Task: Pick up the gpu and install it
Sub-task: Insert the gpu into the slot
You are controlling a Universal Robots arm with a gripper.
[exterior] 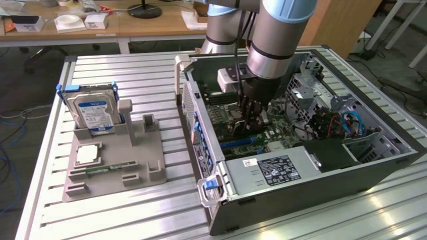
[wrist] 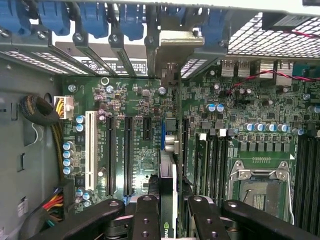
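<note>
My gripper (wrist: 167, 222) is shut on the gpu (wrist: 167, 170), a thin dark card seen edge-on between the black fingers (wrist: 146, 215). The card's pale metal bracket (wrist: 175, 42) reaches the rear slot openings of the case. The card stands upright over the green motherboard (wrist: 135, 95), in line with a blue expansion slot (wrist: 163, 135); I cannot tell whether it is seated. In the exterior view the gripper (exterior: 252, 125) is down inside the open computer case (exterior: 300, 190), low over the board.
Black and white expansion slots (wrist: 110, 155) lie beside the card, and a CPU socket (wrist: 260, 187) on the other side. Outside the case, a grey holder (exterior: 133, 155) carries a hard drive (exterior: 93, 112), a small green memory stick (exterior: 103, 170) and a square chip (exterior: 88, 154).
</note>
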